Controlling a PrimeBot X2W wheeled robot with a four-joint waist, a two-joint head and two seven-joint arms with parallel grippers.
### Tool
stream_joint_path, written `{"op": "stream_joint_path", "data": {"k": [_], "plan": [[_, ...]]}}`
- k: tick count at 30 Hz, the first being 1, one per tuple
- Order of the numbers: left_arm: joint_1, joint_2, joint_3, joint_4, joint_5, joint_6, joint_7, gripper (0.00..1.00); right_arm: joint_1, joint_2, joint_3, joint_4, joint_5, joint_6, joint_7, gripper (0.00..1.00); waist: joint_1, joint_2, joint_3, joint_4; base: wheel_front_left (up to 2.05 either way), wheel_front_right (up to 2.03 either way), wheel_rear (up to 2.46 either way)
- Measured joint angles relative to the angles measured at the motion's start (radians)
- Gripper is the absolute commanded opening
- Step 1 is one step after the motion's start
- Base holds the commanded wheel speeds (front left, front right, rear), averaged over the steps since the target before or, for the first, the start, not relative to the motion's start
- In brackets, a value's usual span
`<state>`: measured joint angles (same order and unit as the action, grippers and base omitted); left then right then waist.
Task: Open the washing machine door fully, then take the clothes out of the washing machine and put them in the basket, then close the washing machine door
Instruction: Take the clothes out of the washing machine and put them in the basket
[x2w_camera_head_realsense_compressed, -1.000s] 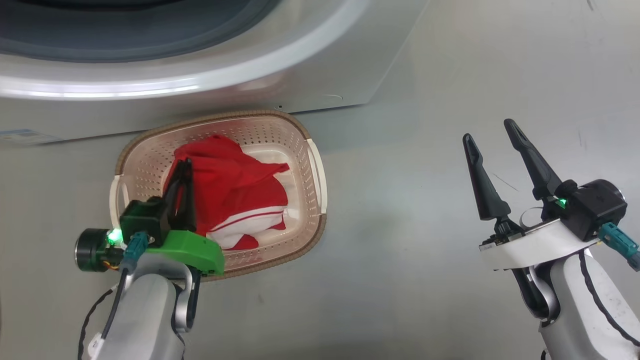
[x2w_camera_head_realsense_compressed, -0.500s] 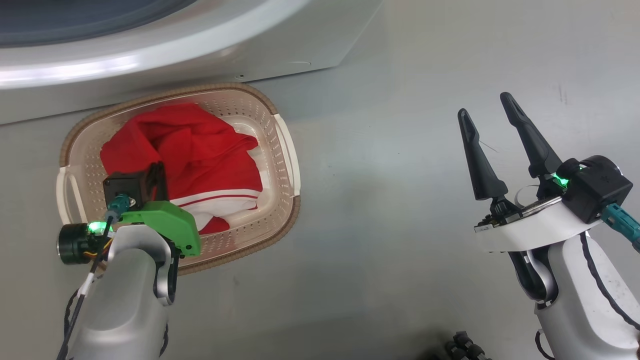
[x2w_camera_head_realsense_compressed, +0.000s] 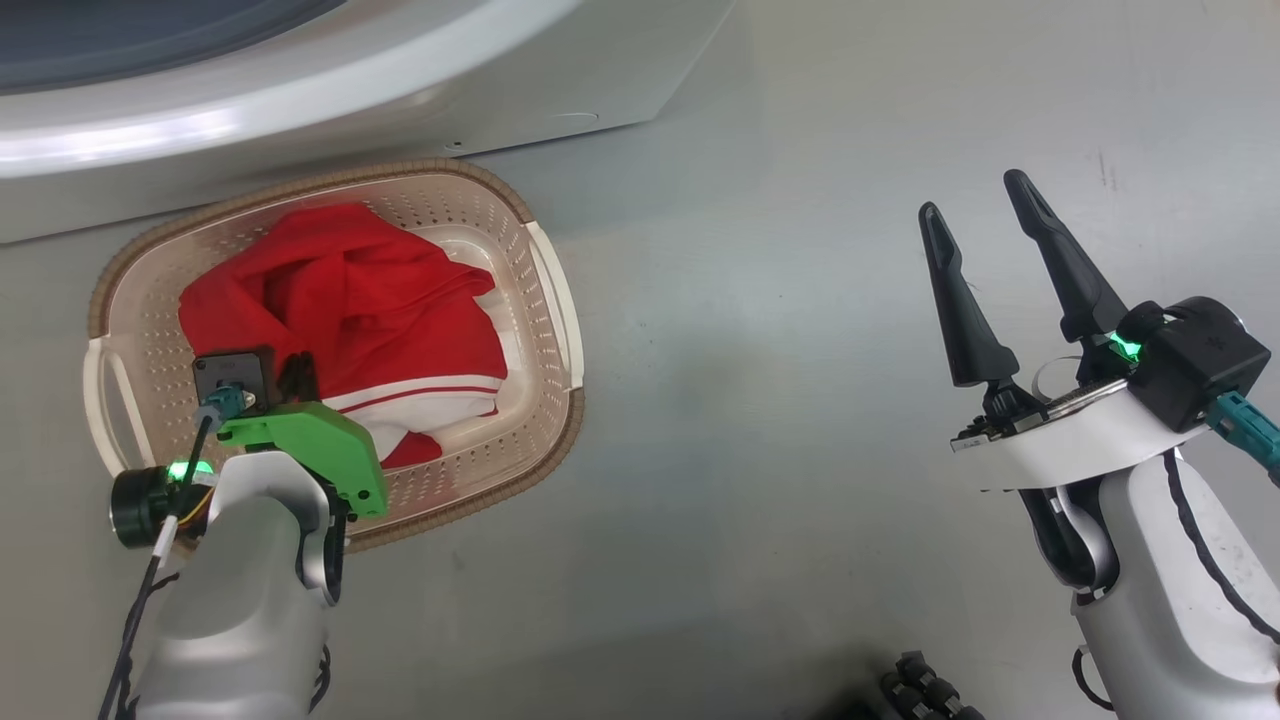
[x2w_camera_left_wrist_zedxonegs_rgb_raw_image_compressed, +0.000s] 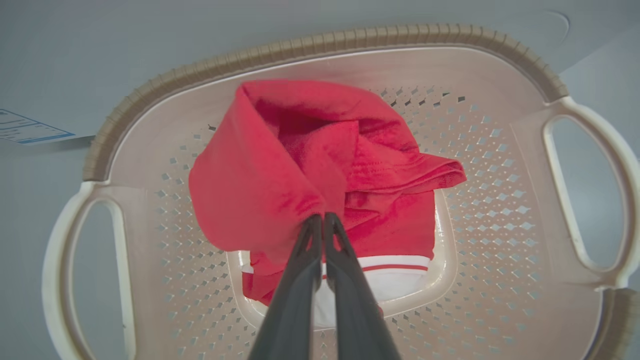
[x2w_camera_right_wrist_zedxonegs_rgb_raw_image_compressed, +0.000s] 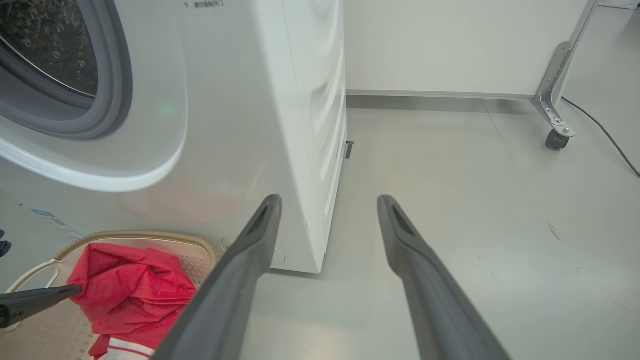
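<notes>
Left gripper (x2w_camera_left_wrist_zedxonegs_rgb_raw_image_compressed: 320, 217) is pinching red clothes (x2w_camera_left_wrist_zedxonegs_rgb_raw_image_compressed: 280, 165) straight above the basket (x2w_camera_left_wrist_zedxonegs_rgb_raw_image_compressed: 310, 42); right gripper (x2w_camera_head_realsense_compressed: 973, 194) is hanging wide open, empty.

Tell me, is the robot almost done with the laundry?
Partly. The red clothes already lie in the basket. The left gripper is shut on a fold of them, not yet released. The washing machine stands open, so closing its door is left.

Bright even light, glare on washing machine (x2w_camera_head_realsense_compressed: 400, 90).
</notes>
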<state>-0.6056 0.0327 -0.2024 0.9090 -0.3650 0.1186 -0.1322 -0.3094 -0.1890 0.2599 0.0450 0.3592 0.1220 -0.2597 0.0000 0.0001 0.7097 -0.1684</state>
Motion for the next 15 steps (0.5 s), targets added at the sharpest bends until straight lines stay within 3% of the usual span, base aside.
{"op": "stream_joint_path", "data": {"k": [2, 15], "plan": [[-0.010, 0.000, -0.009, 0.014, -0.016, 0.000, -0.016, 0.99, -0.001, 0.000, -0.001, 0.004, 0.000, 0.000, 0.000, 1.00, 0.0000, 0.0000, -0.003, 0.001, 0.00, 0.00, 0.00], [-0.010, -0.002, -0.065, 0.034, -0.073, 0.000, -0.107, 1.00, -0.003, -0.005, -0.026, 0.031, 0.000, 0.000, 0.000, 1.00, 0.0000, 0.0000, -0.061, 0.023, 0.00, 0.00, 0.00]]}}
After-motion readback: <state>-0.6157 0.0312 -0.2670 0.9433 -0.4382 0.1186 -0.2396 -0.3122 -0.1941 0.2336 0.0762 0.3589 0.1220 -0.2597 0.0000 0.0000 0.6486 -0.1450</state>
